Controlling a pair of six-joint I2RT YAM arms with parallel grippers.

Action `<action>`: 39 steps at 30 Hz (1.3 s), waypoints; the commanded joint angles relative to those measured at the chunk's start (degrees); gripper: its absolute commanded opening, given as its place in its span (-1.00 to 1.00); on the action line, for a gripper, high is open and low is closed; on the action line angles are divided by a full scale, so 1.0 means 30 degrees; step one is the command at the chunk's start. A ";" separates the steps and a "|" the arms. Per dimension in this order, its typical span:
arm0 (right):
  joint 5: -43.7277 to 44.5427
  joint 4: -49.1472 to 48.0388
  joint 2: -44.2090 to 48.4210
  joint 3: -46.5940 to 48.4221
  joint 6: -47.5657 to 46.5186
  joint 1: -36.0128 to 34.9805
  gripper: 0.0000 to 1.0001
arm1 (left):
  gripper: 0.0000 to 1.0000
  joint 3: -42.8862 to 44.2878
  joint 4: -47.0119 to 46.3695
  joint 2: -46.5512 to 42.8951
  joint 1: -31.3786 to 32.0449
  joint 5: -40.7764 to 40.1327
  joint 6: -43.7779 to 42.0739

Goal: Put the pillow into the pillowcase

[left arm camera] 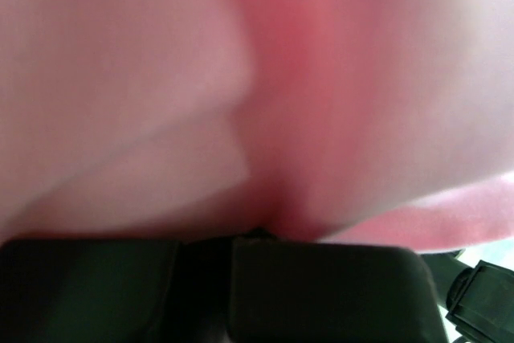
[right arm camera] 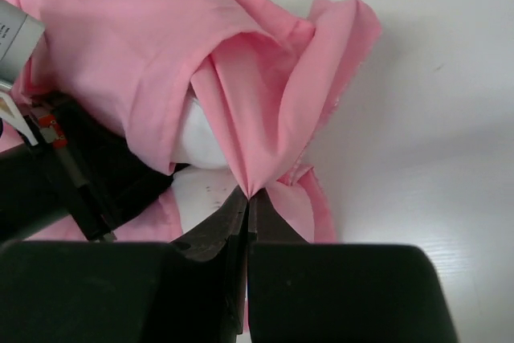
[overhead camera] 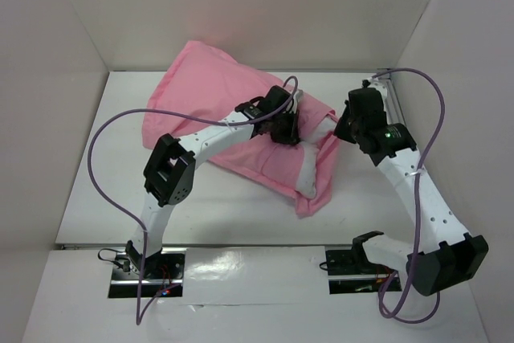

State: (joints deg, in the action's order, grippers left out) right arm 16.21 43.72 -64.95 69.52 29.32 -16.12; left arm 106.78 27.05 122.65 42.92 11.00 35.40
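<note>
The pink pillowcase [overhead camera: 217, 90] lies bunched across the middle of the table, with the white pillow [overhead camera: 310, 168] showing at its open right end. In the right wrist view the pillow [right arm camera: 201, 140] peeks out under folds of the pillowcase [right arm camera: 144, 30]. My right gripper [right arm camera: 249, 197] is shut on a pinched fold of the pink hem, which fans upward from its tips. My left gripper [overhead camera: 283, 131] presses into the cloth near the opening. In its own view pink pillowcase [left arm camera: 241, 78] fills the frame and gathers at the shut left gripper [left arm camera: 259, 234].
White walls [overhead camera: 64, 30] box the table on the left, back and right. A purple cable [overhead camera: 100, 138] loops off the left arm and another [overhead camera: 438, 118] off the right arm. Bare table [overhead camera: 233, 214] lies in front of the cloth.
</note>
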 commanded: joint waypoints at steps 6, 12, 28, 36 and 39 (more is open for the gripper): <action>-0.4545 -0.6456 0.1608 0.2639 -0.0223 0.0715 -1.00 | -1.00 -0.2197 0.5543 0.1949 -0.0331 -0.1705 -0.1252; -0.8854 -0.6139 0.2665 0.4773 -0.0692 0.0715 -1.00 | -1.00 -0.0648 0.5720 0.3673 -0.0331 -0.1881 -0.1047; 0.1148 0.0612 0.0151 0.3283 -0.0545 0.0715 -0.51 | -1.00 -0.0936 0.5076 0.0374 -0.0331 -0.0594 -0.0315; 0.1896 0.2300 -0.1261 0.5012 -0.0748 0.0891 0.07 | -1.00 -0.0762 0.4900 -0.0542 -0.0331 -0.0416 -0.0112; 0.0723 0.2474 -0.1464 0.3931 -0.0750 -0.0307 0.03 | -1.00 -0.0760 0.4900 -0.0366 -0.0331 -0.0211 -0.0110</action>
State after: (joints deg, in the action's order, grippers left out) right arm 19.31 49.56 -69.49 82.11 27.55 -14.41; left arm 106.72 31.86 120.53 43.16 13.74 34.79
